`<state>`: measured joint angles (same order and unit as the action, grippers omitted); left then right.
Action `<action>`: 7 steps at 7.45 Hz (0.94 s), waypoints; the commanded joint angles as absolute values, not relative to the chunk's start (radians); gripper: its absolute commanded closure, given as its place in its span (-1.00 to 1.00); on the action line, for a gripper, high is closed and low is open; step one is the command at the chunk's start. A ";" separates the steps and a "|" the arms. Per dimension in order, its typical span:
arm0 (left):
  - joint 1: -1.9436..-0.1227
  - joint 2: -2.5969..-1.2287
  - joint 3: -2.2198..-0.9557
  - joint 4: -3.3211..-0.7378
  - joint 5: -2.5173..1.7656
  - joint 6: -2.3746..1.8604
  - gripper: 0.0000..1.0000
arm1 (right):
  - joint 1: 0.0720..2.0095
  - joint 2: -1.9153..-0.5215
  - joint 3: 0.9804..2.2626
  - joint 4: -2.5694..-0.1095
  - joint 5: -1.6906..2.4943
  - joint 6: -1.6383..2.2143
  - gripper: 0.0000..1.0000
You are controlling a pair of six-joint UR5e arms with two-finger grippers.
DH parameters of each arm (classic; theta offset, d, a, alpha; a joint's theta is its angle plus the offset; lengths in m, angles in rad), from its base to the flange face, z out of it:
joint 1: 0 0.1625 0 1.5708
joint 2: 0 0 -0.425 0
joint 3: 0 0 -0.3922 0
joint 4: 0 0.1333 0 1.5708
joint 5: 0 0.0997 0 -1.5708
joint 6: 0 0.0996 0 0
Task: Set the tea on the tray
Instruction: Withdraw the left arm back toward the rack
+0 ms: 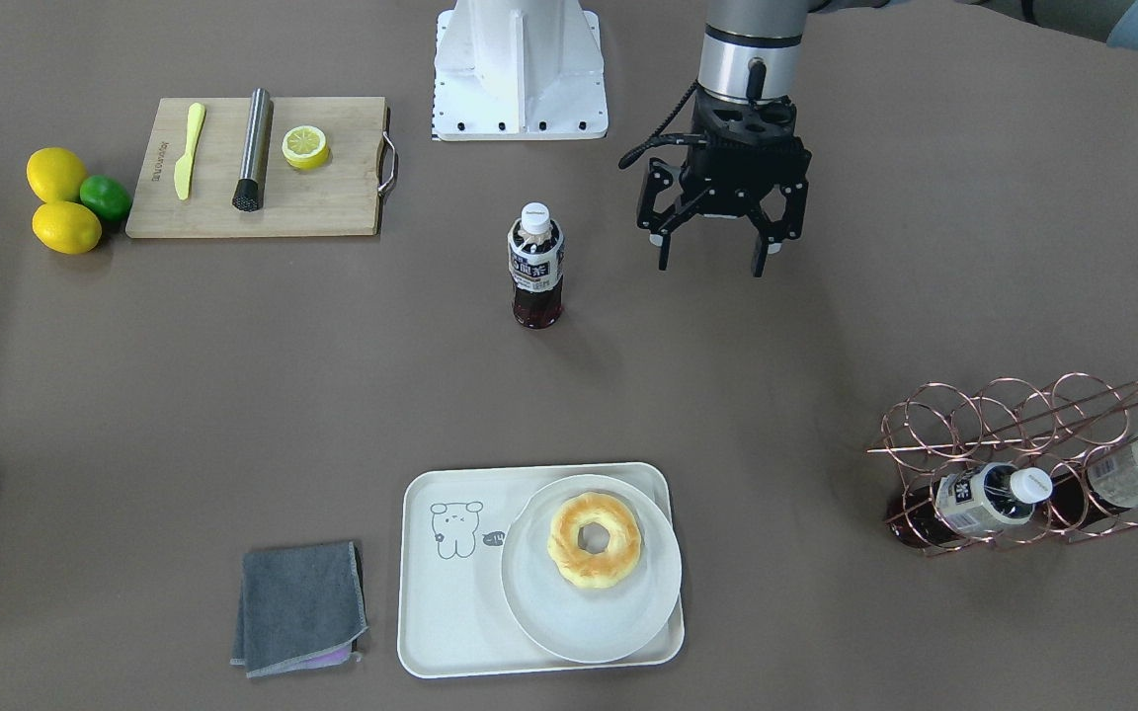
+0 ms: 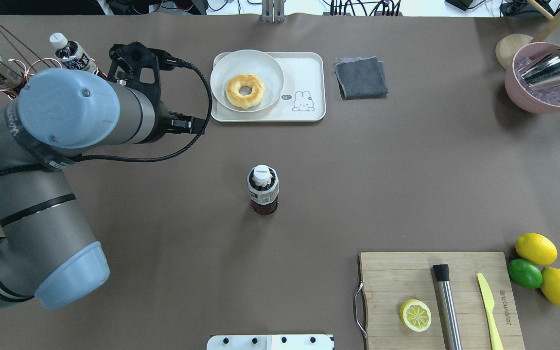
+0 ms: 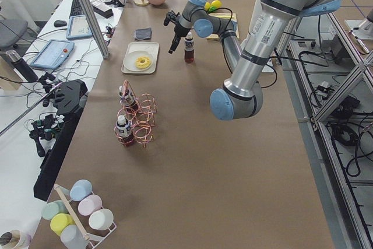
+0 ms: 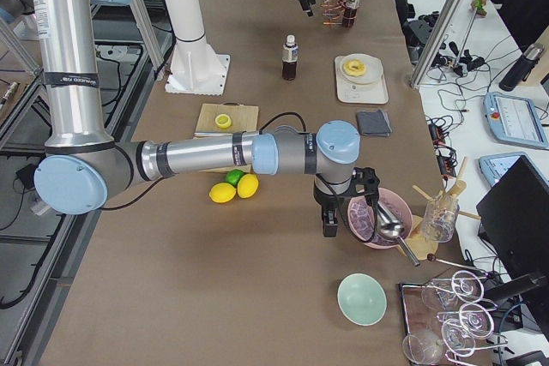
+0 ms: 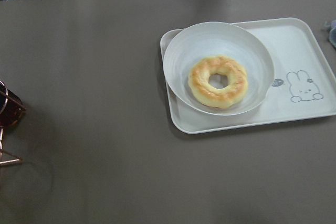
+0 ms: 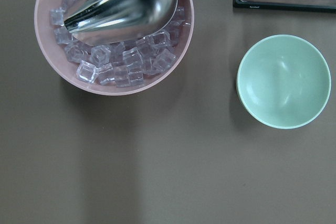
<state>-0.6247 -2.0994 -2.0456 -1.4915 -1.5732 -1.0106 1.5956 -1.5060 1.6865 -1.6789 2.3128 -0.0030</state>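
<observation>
The small clear plastic bottle of dark tea (image 1: 535, 267) stood upright, cap up, apart to the right of our left end effector (image 1: 711, 265), which we saw released.

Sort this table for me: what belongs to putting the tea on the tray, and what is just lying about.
Job: standing tea bottle, tray, open left pincer.
Lying about: plate with doughnut, grey cloth, cutting board, lemons, lime, wire rack holding two more bottles.
</observation>
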 commanded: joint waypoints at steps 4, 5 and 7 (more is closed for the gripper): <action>-1.067 -1.720 -2.080 -1.496 -2.028 -0.431 -0.96 | 1.546 -1.451 1.719 -1.684 2.370 0.058 -1.00; -1.150 -1.648 -2.076 -1.499 -2.042 -0.269 -0.96 | 1.514 -1.439 1.768 -1.699 2.381 0.073 -1.00; -1.325 -1.580 -2.028 -1.500 -2.045 -0.041 -0.96 | 1.359 -1.337 1.929 -1.812 2.379 0.261 -1.00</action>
